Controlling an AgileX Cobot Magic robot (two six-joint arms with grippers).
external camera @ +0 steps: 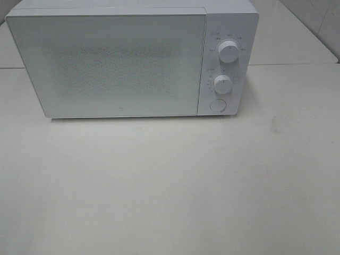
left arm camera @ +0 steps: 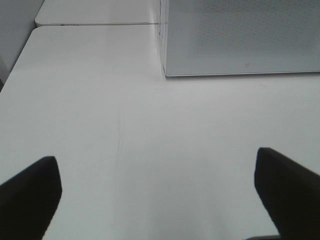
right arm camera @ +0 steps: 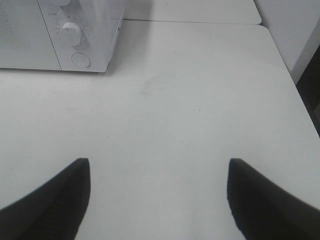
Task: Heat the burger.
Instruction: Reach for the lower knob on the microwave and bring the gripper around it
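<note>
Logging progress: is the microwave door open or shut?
Shut. The door sits flush beside the control panel, with no gap and nothing of the inside showing.

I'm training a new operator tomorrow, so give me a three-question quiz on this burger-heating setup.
1. True or false: the microwave door is open.
2. Multiple choice: how many round knobs sit above the push button? A) one B) two C) three
3. Short answer: is the left gripper or the right gripper holding anything?
Key: 1 false; 2 B; 3 no, both are open and empty.
</note>
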